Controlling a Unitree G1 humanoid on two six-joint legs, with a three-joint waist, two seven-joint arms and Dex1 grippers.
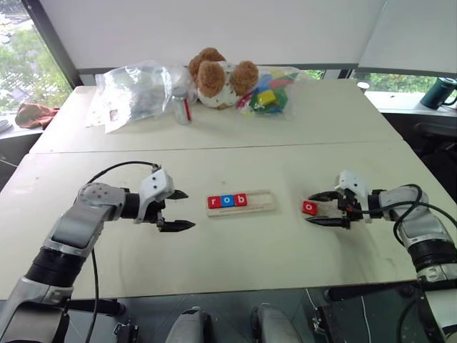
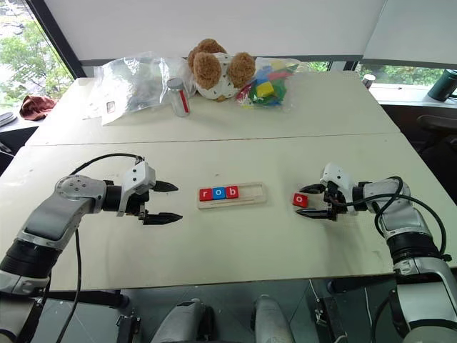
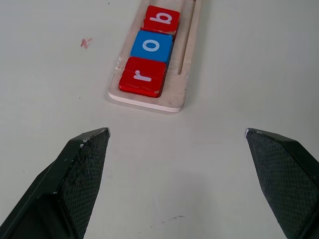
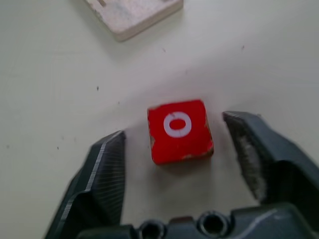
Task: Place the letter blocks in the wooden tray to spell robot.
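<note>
Now we see right pincer [image 4: 174, 144] straddling red "o" block [image 4: 179, 130], not yet clamped; left pincer [image 3: 177, 144] wide, near wooden tray [image 3: 192, 50].

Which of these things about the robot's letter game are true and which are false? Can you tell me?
1. The wooden tray already holds three letter blocks. True: r, o and b sit in it in a row.
2. The block between the right gripper's fingers is blue. False: it is a red o block, lying on the table.
3. The left gripper is holding a block. False: its fingers stand wide apart with nothing between them.
4. A teddy bear sits at the far side of the table. True.
5. The tray is full. False: the part after the b is free.
</note>
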